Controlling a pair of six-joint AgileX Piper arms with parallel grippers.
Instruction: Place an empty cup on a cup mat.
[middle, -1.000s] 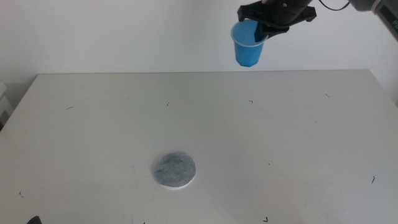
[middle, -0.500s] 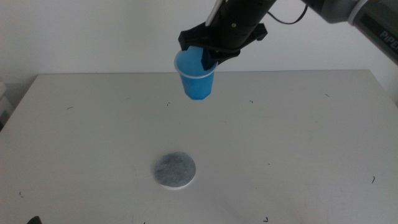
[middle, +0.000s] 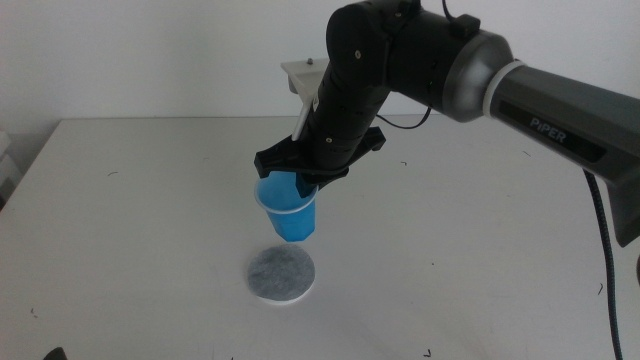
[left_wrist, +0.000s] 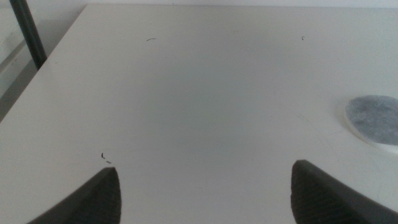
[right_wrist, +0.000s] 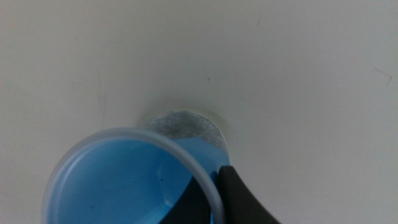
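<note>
The cup (middle: 288, 214) is held in the air at the centre of the middle view, clamped at its pale rim by the right gripper (middle: 303, 178), whose arm reaches in from the right side of the frame and bends down over the table (middle: 480, 250). One jaw is pressed against the outside of the rim while the other sits inside the mouth, as is shown in the right wrist view, where the blue interior of the cup (right_wrist: 134, 180) is seen to be empty. The cup is slightly tilted and its base hangs just above the cup mat (middle: 281, 274), which lies flat on the table in the lower centre of the frame; whether the base touches the mat cannot be told. The left gripper (left_wrist: 205, 193) is kept low over the table at the near left, its jaws spread wide apart with nothing between them, and the cup mat (left_wrist: 375, 119) is seen at the right edge of its wrist view.
</note>
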